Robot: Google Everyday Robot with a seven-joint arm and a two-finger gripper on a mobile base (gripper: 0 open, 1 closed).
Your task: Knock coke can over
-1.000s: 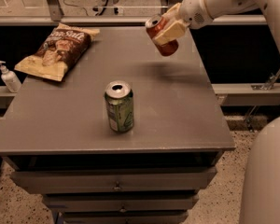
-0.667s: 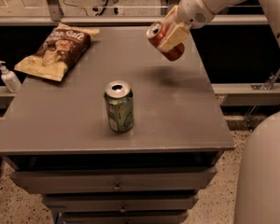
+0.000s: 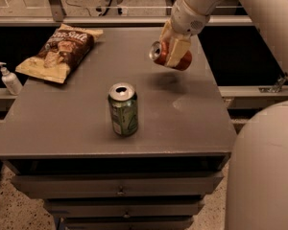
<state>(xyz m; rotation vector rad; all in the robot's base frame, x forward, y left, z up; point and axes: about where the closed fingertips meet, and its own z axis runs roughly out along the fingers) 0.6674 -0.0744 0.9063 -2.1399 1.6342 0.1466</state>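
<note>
Camera view: Because the coke can [image 3: 185,61] hangs clear of the surface [image 3: 62,123] rather than standing on it, we judge the step in hand to be laying it down on its side.
Gripper [image 3: 174,51]: above the right half of the surface, nearer the far edge than the front edge, at the end of the pale arm [image 3: 201,6] that reaches in over the far right corner.
Fingers [image 3: 176,49]: closed across the body of the coke can, with one pale finger facing us; they hold nothing else.
Coke can: in the air and tipped almost level, its silver top toward the left edge and its shadow on the surface just below.
Green can [image 3: 123,110]: upright near the middle, toward the front edge, well apart from the held can.
Chip bag [image 3: 60,51]: flat at the far left corner, out of our way.
Pump bottle [image 3: 9,79]: beyond the left edge, not on the surface.
Doing it well: we should come straight down onto the bare patch under the shadow, hold this tilt so the can's side meets the surface first, and let go only once it rests there.
Risk: a can on its side rolls, and lying this way it would run toward the front or far edge, so we should release it gently, with no push.
</note>
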